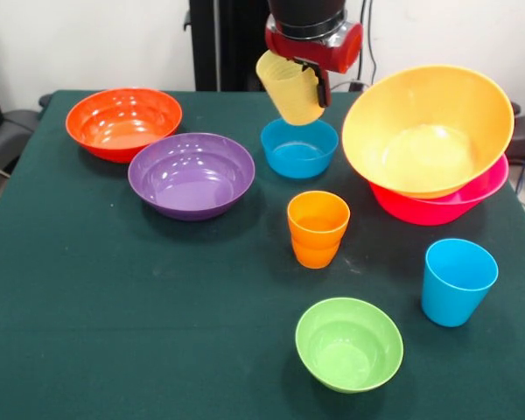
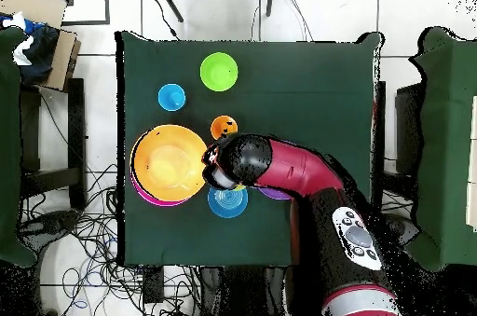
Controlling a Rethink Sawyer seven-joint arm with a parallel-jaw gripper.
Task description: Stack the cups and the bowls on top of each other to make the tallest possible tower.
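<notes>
Pale yellow cup (image 1: pixel 289 87) hangs tilted, clamped in my gripper (image 1: pixel 308 86) above the blue bowl (image 1: pixel 299 148), yellow bowl (image 1: pixel 427 129) at three o'clock.

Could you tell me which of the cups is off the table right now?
The pale yellow cup, held tilted in the gripper; the others stand on the cloth.

Dark green table (image 1: pixel 114 332) fills the scene, a cardboard box (image 2: pixel 42 37) sits off its corner, cables (image 2: pixel 84 247) sprawl across the tiled floor (image 2: pixel 410 28).
</notes>
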